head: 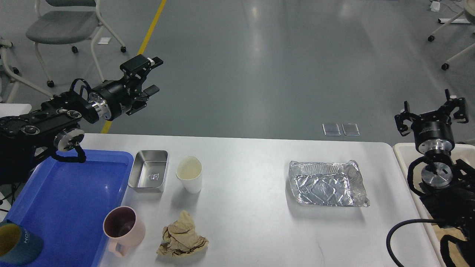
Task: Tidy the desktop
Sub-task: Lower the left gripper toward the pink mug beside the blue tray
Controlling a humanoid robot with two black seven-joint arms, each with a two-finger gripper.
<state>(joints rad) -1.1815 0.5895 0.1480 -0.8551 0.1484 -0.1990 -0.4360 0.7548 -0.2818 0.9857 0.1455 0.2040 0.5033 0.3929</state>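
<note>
A grey floor with wheeled chairs lies behind the desktop (252, 222), the white surface filling the lower frame. At 9 o'clock the left gripper (146, 76) hangs above the far edge, fingers apart and empty, over the blue tray (66, 193). Moving right: pink mug, steel tin (148, 175), paper cup (190, 174), crumpled paper (182, 237), foil tray (326, 183). At 3 o'clock the right gripper (432, 115) hovers spread and empty above the cream bin (402, 155). Likely between picks; next calls for descending on one item
</note>
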